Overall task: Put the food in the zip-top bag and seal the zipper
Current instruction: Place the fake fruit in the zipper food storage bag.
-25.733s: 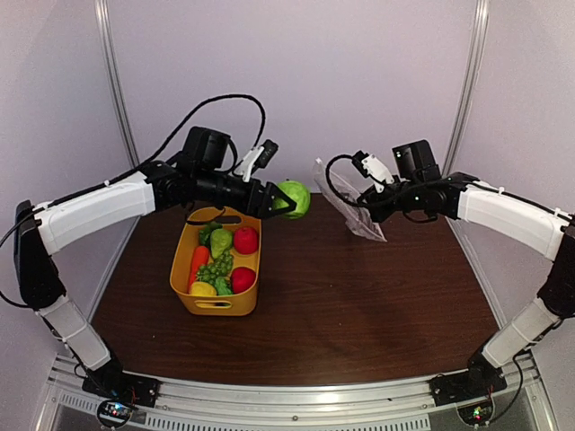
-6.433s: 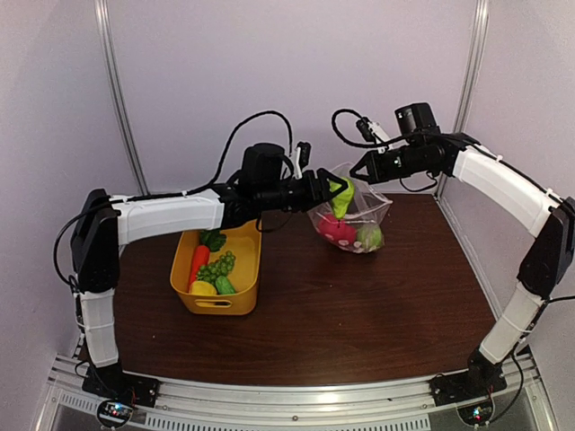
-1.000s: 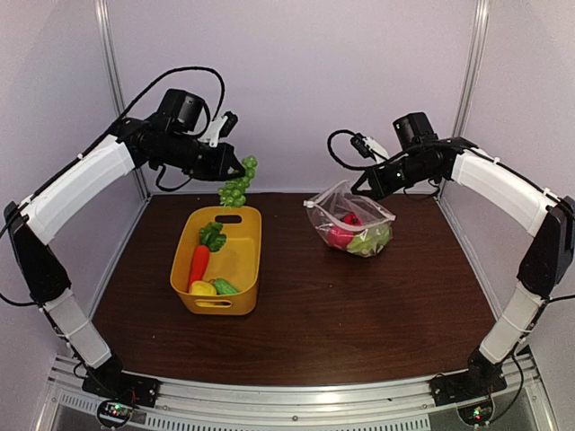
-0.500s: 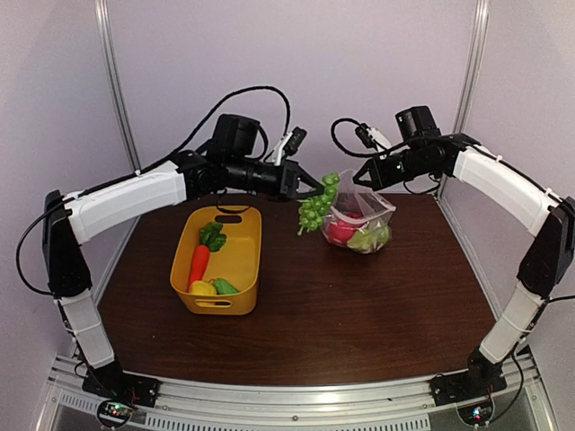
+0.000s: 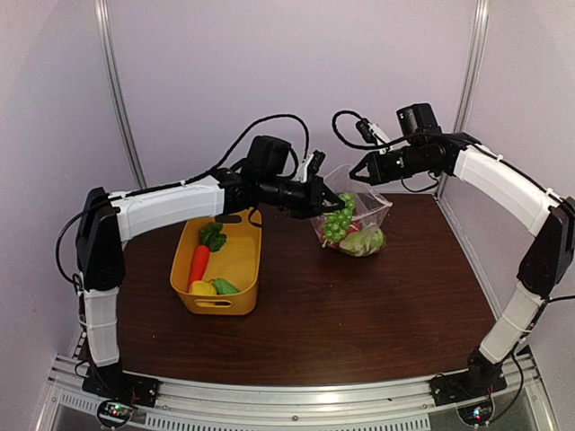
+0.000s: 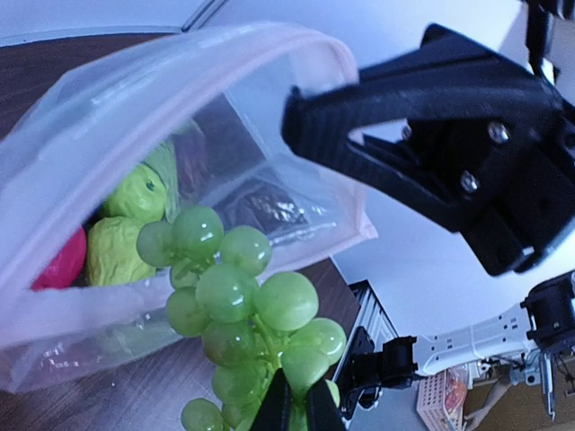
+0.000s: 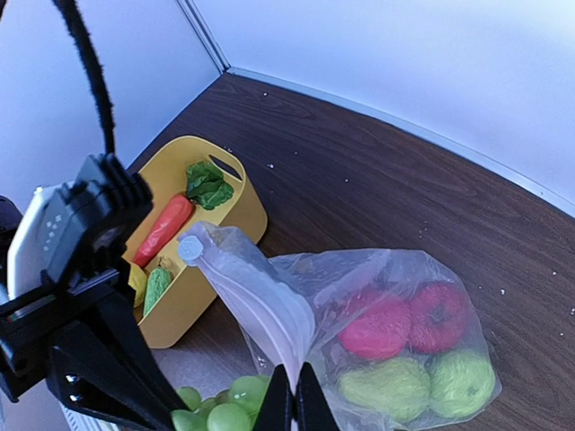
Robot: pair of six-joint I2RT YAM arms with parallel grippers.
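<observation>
Tabletop (image 5: 359, 305): dark wood, all items carried on it.
Yellow basket (image 5: 244, 269): sited left of centre; carrot (image 5: 199, 262), lemon (image 5: 201, 288), cucumber (image 5: 225, 286) and leafy green (image 5: 212, 236) noted inside.
Zip-top bag (image 5: 370, 208): right of basket, well apart from it, bottom on tabletop, mouth held open; red fruits (image 7: 386, 328) and green fruits (image 7: 458, 377) contained.
Right tool (image 5: 355, 175): pinched tight on bag's mouth edge.
Left tool (image 5: 334, 205): clamped narrow on stem of grapes (image 5: 339, 222).
Grapes: hung at bag mouth, not released.

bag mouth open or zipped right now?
Open. The zip-top bag gapes at the mouth, fruit visible inside, grapes hanging at the opening; the right gripper pinches one rim up.
</observation>
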